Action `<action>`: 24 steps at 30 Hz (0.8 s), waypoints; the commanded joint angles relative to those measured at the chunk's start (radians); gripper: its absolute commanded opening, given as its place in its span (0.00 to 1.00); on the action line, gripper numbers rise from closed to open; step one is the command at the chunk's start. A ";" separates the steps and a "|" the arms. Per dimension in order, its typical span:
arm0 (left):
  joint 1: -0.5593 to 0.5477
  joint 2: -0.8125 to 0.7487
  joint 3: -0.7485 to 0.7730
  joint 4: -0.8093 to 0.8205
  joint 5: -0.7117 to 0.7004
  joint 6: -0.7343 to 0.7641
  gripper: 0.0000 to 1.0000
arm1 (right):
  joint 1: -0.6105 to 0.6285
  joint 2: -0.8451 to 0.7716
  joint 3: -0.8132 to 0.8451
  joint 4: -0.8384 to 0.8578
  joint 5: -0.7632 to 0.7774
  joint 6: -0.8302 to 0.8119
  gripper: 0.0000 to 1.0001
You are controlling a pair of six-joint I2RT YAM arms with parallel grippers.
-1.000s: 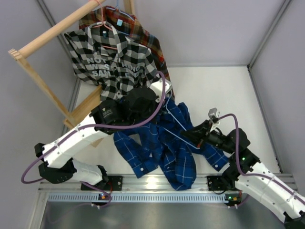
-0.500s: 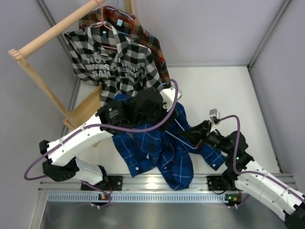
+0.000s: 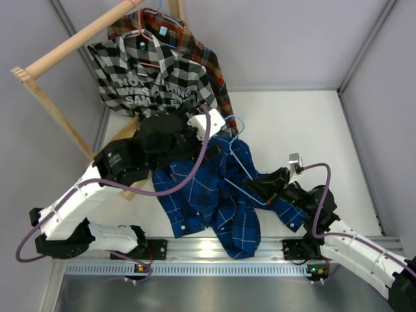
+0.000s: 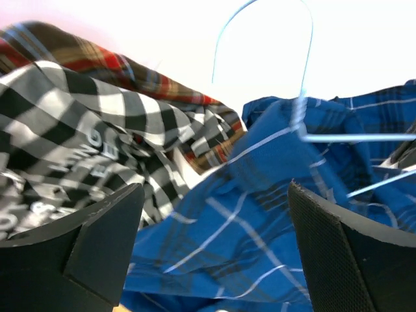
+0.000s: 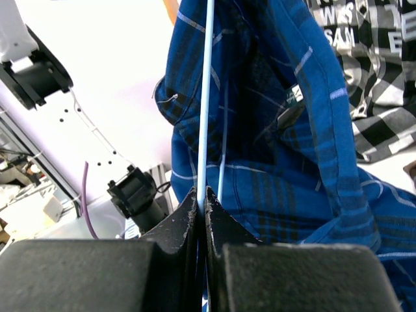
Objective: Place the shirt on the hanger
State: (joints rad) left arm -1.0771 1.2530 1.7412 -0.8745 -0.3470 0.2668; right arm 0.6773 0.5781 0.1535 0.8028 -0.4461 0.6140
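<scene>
The dark blue plaid shirt lies bunched on the white table between the two arms. The light-blue wire hanger runs through it, with its hook sticking out at the collar end. My right gripper is shut on a straight wire of the hanger, with blue cloth hanging just beyond its fingers. My left gripper stands wide open over the shirt's upper left edge with nothing between its fingers. In the left wrist view the shirt and the hook lie ahead of it.
A black-and-white checked shirt and a red-brown plaid shirt hang from a wooden rack at the back left, close to my left gripper. The checked cloth fills the left of the left wrist view. Grey walls enclose the table.
My left gripper has opened from shut, let go, and drawn back to the left, away from the shirt. The right gripper has kept its hold on the hanger and stayed nearly in place.
</scene>
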 commanded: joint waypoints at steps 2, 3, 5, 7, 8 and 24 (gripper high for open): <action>0.200 -0.052 -0.040 0.068 0.442 0.238 0.91 | -0.007 -0.012 0.000 0.191 -0.003 0.003 0.00; 0.244 -0.053 -0.049 0.066 0.533 0.253 0.91 | -0.007 -0.012 0.003 0.184 -0.017 0.001 0.00; 0.348 -0.037 -0.030 0.039 0.780 0.272 0.91 | -0.007 -0.018 0.004 0.165 -0.054 -0.005 0.00; 0.393 0.015 0.015 -0.016 1.004 0.291 0.86 | -0.007 -0.036 0.008 0.142 -0.074 -0.014 0.00; 0.420 0.032 0.053 -0.088 1.069 0.310 0.86 | -0.007 -0.043 0.008 0.121 -0.081 -0.020 0.00; 0.445 0.109 0.029 -0.245 1.327 0.367 0.72 | -0.008 -0.135 0.067 -0.016 -0.261 -0.096 0.00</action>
State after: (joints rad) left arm -0.6373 1.3785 1.7699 -1.0904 0.8780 0.6022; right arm 0.6773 0.4519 0.1467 0.7258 -0.6277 0.5484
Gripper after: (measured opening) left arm 0.730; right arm 0.008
